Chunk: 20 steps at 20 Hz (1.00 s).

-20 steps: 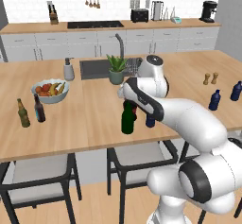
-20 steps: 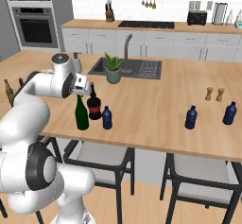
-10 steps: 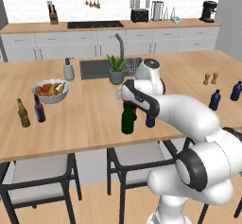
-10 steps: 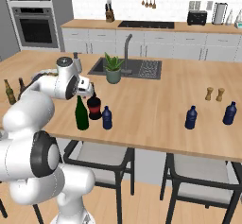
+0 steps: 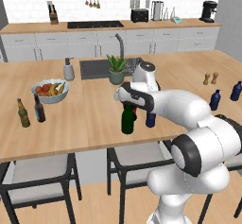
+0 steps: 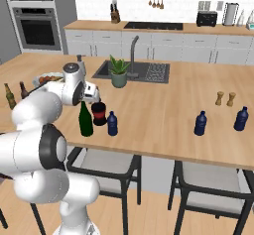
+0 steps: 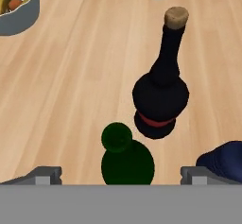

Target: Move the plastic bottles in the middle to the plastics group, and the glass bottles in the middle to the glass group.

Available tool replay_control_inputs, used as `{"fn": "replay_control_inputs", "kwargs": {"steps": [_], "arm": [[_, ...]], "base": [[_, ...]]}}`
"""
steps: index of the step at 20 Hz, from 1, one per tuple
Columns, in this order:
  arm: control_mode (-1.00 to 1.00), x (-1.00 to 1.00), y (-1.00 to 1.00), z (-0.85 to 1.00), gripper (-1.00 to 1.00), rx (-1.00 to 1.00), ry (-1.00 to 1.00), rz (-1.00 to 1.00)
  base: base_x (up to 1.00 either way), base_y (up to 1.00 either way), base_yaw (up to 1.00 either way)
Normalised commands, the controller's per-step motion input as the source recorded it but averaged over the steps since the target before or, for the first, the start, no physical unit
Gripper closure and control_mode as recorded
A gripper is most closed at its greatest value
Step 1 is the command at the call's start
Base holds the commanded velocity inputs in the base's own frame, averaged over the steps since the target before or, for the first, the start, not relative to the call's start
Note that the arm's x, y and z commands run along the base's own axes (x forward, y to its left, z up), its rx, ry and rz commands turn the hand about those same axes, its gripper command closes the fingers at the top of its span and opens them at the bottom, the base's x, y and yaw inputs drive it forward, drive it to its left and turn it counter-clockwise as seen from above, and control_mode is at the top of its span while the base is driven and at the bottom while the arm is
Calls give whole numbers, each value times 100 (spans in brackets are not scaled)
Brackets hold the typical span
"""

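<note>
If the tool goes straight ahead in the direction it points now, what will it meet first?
Most likely the green wine bottle: in the hand view its top sits between the open tool's two fingertips, directly below. The black bottle lies further off to one side. Depth is hard to judge.

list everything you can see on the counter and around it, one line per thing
green wine bottle: 1, dark green, island middle, front edge
black bottle: 1, black with red band, beside the wine bottle
middle plastic bottle: 1, dark blue, right of the black bottle
plastic bottles: 2, dark blue, island right end
beer bottles: 2, olive and dark brown, island left end
shakers: 2, brown, right rear
fruit bowl: 1, grey, left
soap dispenser: 1, grey, by sink
potted plant: 1, green, by sink
gripper: 1, open, above the wine bottle
</note>
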Motion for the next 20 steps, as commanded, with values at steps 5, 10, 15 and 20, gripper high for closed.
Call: {"fn": "replay_control_inputs", "kwargs": {"steps": [5,10,15,20], "arm": [[-100,19,4,-17,-100,0,0,0],[-100,14,2,-18,-100,0,-3,0],[-100,9,1,-17,-100,0,-10,0],[-100,2,0,-15,-100,0,-16,0]], "base": [[0,0,0],[0,0,0],[0,0,0],[0,0,0]]}}
